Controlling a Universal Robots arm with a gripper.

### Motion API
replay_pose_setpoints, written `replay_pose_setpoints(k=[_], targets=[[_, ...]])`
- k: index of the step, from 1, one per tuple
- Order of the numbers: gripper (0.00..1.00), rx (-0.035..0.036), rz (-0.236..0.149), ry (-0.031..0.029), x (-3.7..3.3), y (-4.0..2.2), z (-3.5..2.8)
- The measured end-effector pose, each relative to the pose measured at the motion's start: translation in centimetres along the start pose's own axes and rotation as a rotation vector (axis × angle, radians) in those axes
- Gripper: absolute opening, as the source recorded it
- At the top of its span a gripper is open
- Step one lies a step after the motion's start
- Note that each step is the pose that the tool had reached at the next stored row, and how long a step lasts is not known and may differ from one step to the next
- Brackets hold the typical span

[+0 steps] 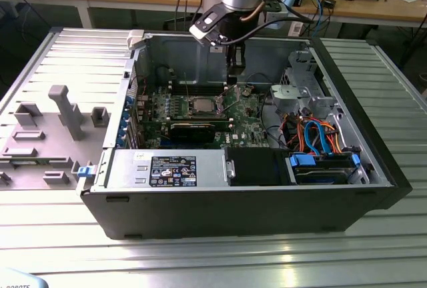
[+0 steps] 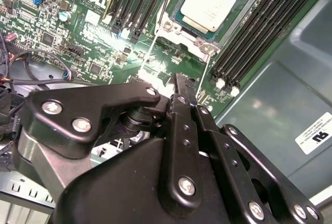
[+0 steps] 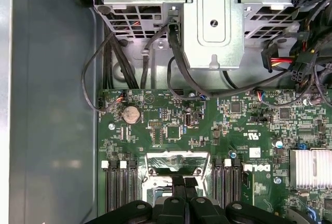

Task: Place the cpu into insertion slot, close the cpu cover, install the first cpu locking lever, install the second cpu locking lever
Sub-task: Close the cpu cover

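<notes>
Though seated flat in the insertion slot (image 2: 176, 17), not clamped yet: cpu (image 2: 210, 1) bare, metal top up. Next to it, cpu cover (image 3: 179, 157) tilted up off the slot, between the two banks of memory slots (image 3: 116, 187). All of it inside the open case (image 1: 233, 215) on the ribbed metal surface (image 1: 200, 261).

Risks, as judged from here:
- Slipping off the thin cover edge. Would let the frame drop hard on the chip, or send the tips into the board (image 3: 155, 110).
- Snagging the wire levers (image 2: 149, 53). Both unlatched, the upright one at the far end of the slot from the tips, easy to bend or drag.
- Pushing off-centre. Could twist the frame at its hinge and land it skewed on the slot rim.
- Chip seat not checkable down to the contacts. Closing over a cocked chip would wreck them.

Fingers: gripper (image 3: 182, 180) down inside the case, just beside the slot. Fingers (image 3: 174, 190) drawn together, a thin slit between them at most. Tips right at the free edge of the cover, touching or as good as. Cannot tell whether pinching that edge or only pressing on it. Nothing else held.
</notes>
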State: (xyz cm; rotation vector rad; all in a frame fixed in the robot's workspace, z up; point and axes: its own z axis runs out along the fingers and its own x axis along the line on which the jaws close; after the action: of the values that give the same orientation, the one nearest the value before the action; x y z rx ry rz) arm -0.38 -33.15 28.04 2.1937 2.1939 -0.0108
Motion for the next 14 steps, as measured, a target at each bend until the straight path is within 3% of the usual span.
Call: replay_pose_setpoints(k=[14], targets=[[0.11, 0.0000, 0.000, 0.0001, 0.00, 0.48, 0.01]])
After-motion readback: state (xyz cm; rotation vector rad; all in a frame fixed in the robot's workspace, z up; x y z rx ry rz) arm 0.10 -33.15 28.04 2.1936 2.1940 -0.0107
